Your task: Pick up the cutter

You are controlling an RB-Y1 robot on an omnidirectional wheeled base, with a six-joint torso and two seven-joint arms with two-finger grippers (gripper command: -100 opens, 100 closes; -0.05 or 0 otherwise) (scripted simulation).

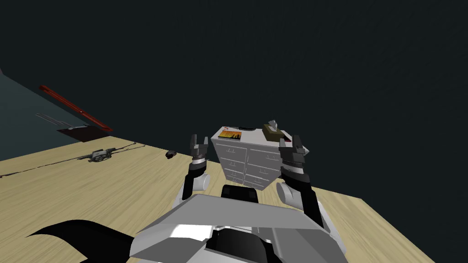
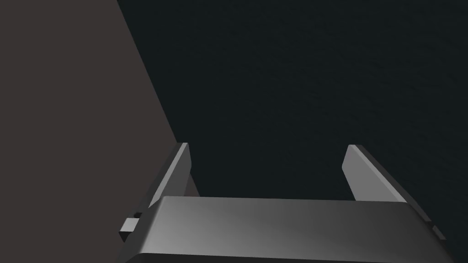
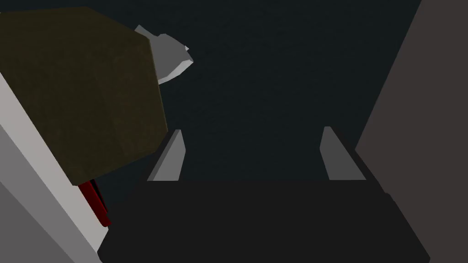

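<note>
Nothing is grasped yet: my right tool (image 3: 252,132) stands wide and empty, my left tool (image 2: 267,150) likewise. The slim red-and-black cutter (image 3: 98,210) lies just outside my right tool's fingers, against the olive-brown tissue box (image 3: 82,91) on the white chest of drawers (image 3: 45,164). Reaching and closing remain.

Pale wood-grain floor (image 1: 91,191); grey drawer cabinet (image 1: 249,162) by dark wall (image 1: 274,55); teal wall (image 1: 18,118) at left; dim.
</note>
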